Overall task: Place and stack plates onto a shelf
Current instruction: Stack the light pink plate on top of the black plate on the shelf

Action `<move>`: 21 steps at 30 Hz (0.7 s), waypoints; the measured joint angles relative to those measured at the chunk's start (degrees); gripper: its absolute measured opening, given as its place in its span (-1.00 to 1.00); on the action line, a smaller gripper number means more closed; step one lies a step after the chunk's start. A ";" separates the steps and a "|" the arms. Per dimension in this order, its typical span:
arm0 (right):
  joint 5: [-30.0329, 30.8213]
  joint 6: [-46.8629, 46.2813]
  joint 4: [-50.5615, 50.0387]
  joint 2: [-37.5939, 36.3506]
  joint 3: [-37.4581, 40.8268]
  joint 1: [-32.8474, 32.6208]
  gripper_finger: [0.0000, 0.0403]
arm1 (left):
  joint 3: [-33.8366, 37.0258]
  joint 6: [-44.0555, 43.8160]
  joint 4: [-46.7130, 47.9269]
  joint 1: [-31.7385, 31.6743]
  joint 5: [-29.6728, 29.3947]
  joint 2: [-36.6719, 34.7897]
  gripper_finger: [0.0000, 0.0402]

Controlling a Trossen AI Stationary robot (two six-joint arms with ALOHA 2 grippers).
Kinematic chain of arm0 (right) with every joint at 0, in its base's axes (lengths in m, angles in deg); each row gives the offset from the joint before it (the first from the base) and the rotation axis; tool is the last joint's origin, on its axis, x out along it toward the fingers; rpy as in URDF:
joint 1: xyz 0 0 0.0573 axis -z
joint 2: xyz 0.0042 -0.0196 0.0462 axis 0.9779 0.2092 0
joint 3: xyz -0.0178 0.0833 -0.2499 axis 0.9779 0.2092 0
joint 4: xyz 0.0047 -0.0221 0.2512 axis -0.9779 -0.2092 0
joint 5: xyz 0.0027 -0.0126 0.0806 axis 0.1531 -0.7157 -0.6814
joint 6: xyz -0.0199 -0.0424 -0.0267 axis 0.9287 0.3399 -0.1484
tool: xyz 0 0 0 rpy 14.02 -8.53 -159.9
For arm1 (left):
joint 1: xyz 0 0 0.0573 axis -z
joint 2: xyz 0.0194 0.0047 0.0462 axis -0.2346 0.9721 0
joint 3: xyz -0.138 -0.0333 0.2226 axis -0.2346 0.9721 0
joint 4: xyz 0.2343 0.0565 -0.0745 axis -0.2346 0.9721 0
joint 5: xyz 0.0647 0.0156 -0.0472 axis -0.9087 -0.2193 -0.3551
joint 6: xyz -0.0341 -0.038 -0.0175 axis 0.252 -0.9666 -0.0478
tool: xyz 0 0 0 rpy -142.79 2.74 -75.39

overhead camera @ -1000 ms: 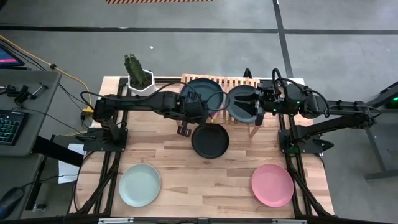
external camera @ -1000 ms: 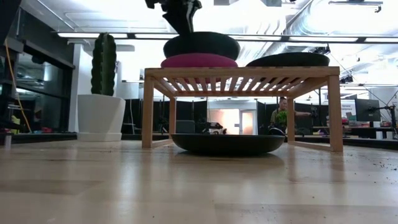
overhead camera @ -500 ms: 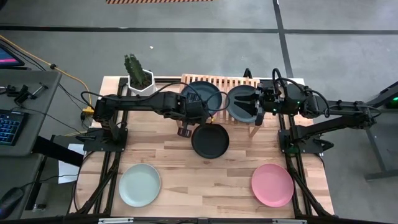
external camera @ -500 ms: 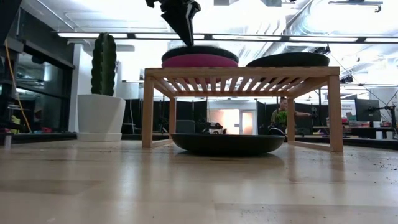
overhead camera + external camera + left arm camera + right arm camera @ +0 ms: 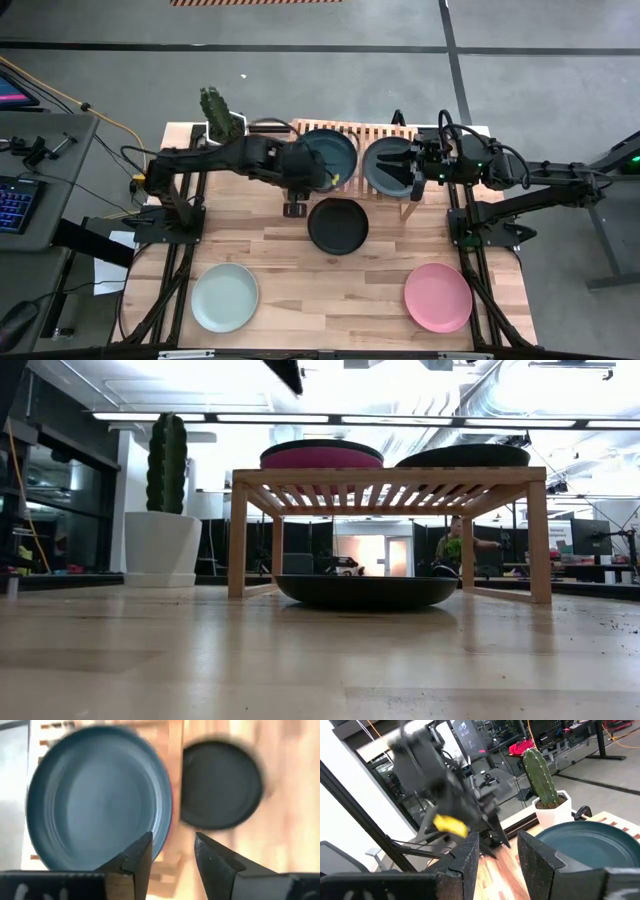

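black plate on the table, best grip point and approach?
Grip the black plate by its raised rim on the edge facing away from the shelf. It lies flat, partly under the shelf, so that open side is likely easiest; come in low and pinch rim.

A green cactus (image 5: 217, 105) in a white pot (image 5: 226, 132) stands at the table's (image 5: 300, 290) ten o'clock corner; from table height the cactus (image 5: 167, 462) rises upright from its pot (image 5: 157, 548). Off at nine o'clock, a grey desk (image 5: 45, 170) carries a backlit keyboard (image 5: 13, 203). A yellow cable (image 5: 75, 100) trails across the grey floor. Beyond the table, a person (image 5: 452, 546) is far back in the room.
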 joint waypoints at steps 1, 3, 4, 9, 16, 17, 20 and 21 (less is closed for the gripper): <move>-0.02 -0.46 0.00 0.00 0.00 0.00 -0.41 | 0.00 -1.55 -0.61 0.00 0.78 -1.19 -0.30; 0.00 -0.65 0.00 0.00 0.00 0.00 -0.41 | 0.04 -5.09 -2.30 0.20 1.56 -3.17 -0.29; -0.02 -0.67 -0.02 0.00 0.00 0.00 -0.41 | 0.41 -6.87 -4.18 0.45 1.57 -4.29 -0.29; 0.00 -0.67 0.00 0.00 0.00 -0.02 -0.41 | 6.96 -9.26 -18.36 2.53 1.59 -12.60 -0.30; -0.02 -0.67 0.00 0.00 0.00 0.00 -0.41 | 26.35 -12.54 -41.42 4.92 3.21 -25.53 -0.30; -0.02 -0.67 0.02 0.00 0.00 0.00 -0.41 | 29.30 -13.63 -44.60 4.99 3.85 -27.33 -0.30; -0.02 -1.05 0.02 0.00 0.00 0.00 -0.41 | 37.46 -16.73 -53.82 5.56 5.35 -31.97 -0.30; -0.02 -1.98 0.05 0.00 0.00 -0.02 -0.41 | 39.62 -17.77 -55.96 5.77 5.63 -33.24 -0.30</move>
